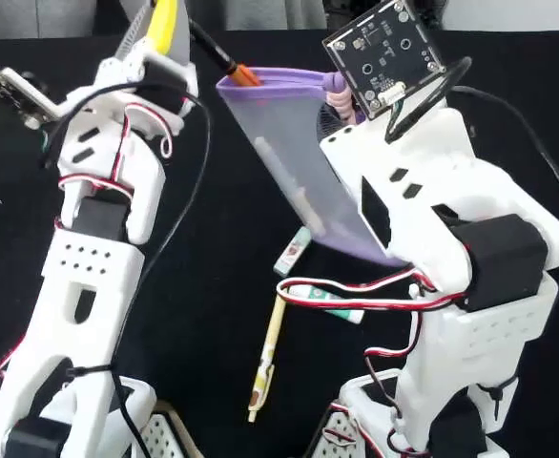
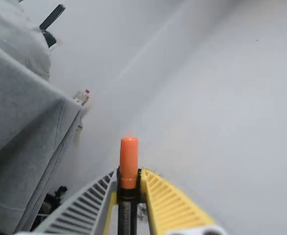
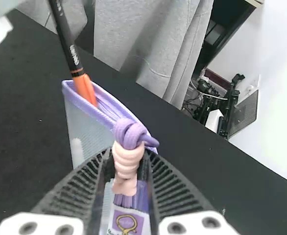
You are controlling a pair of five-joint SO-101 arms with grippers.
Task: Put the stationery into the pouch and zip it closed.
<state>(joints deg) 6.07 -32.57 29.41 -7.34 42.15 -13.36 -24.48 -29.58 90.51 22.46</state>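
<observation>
Pouch cord (image 3: 129,136) inside right claw (image 3: 127,160) (knotted)

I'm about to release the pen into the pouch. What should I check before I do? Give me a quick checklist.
1. Left pincer shut on the pen: ok.
2. Pen's orange tip inside the mouth of the pouch: ok.
3. Right pincer gripping the pouch's cord knot, pouch held up off the table: ok.
4. Pouch mouth open: ok.
5. All stationery in the pouch: not ok; a yellow pencil and two small green-and-white items lie on the table.
6. Room inside for the pen's full length: cannot tell.
</observation>
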